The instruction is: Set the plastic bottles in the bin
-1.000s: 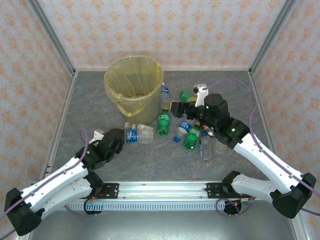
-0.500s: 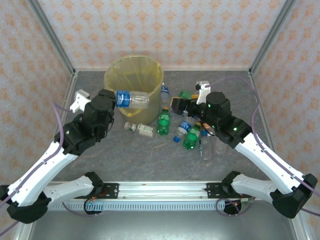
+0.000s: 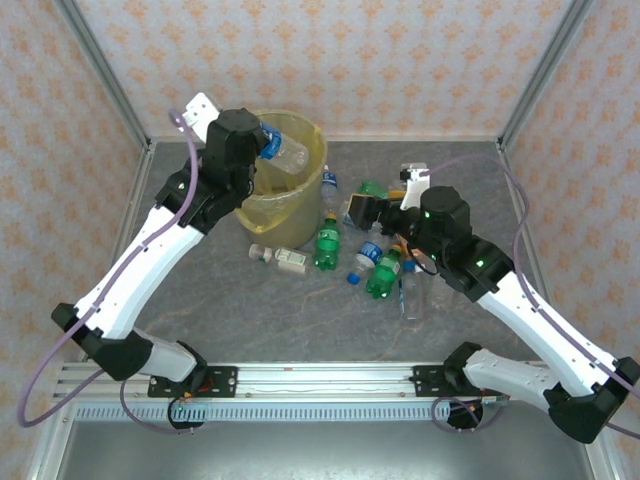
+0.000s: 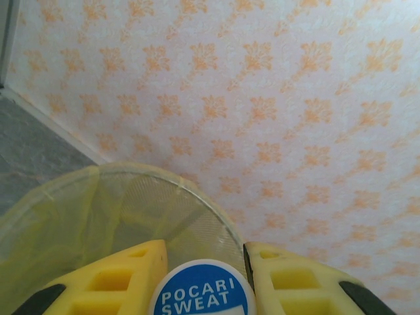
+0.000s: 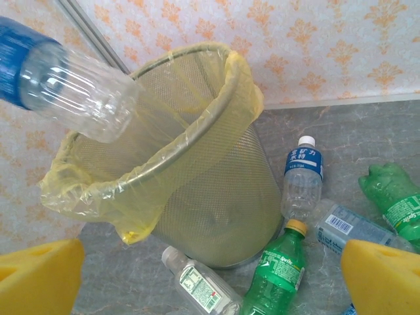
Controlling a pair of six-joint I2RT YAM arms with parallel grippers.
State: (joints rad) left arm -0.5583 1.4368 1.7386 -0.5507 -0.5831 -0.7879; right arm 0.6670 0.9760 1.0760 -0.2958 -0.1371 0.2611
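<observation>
My left gripper (image 3: 262, 143) is shut on a clear bottle with a blue label (image 3: 282, 150), held over the mouth of the yellow-lined bin (image 3: 245, 195); its blue Pocari Sweat cap (image 4: 202, 290) sits between the yellow fingers (image 4: 118, 283) above the bin's rim (image 4: 164, 190). The same bottle (image 5: 62, 82) hangs over the bin (image 5: 210, 184) in the right wrist view. My right gripper (image 3: 372, 210) stands open above the pile of bottles on the floor: a green Sprite bottle (image 3: 326, 243), a small clear one (image 3: 278, 258), a blue-labelled one (image 5: 302, 184).
More green and clear bottles (image 3: 385, 270) lie to the right of the bin under my right arm. Patterned walls with metal corner posts (image 3: 105, 75) close in the grey floor (image 3: 300, 310) on three sides.
My left arm has lifted the blue-labelled bottle from the floor, swung it up and back, and now holds it over the bin's mouth. The right arm has barely moved.
</observation>
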